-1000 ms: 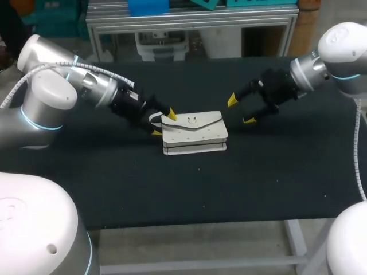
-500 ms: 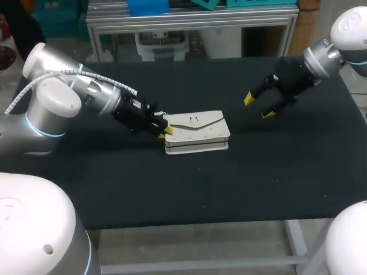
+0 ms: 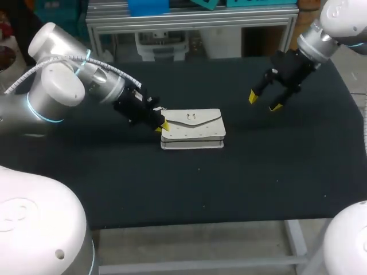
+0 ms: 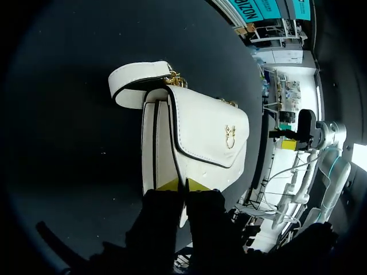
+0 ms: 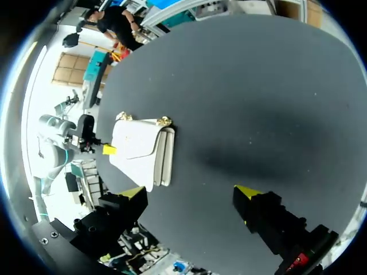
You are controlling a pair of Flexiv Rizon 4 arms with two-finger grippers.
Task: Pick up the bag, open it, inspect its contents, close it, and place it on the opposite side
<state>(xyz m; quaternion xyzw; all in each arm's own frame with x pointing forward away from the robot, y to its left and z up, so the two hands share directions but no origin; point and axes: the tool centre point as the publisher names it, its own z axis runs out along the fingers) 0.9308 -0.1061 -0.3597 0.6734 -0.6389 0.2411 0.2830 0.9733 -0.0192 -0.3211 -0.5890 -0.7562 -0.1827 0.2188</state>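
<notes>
one left hand (image 4: 183, 184) pinches the bag (image 4: 200, 132) edge.

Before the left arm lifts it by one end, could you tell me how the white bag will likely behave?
The bag looks boxy with firm panels, so it probably keeps its shape. Pinched at one end by the left gripper, it may swing down. Its strap will likely dangle.

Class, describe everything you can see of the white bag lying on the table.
The white bag is a small, leather-like handbag lying flat on the black table, flap closed. The flap bears a gold clasp; a short white strap on gold links loops from one end. At the same end, the left gripper seems to pinch its edge.
</notes>
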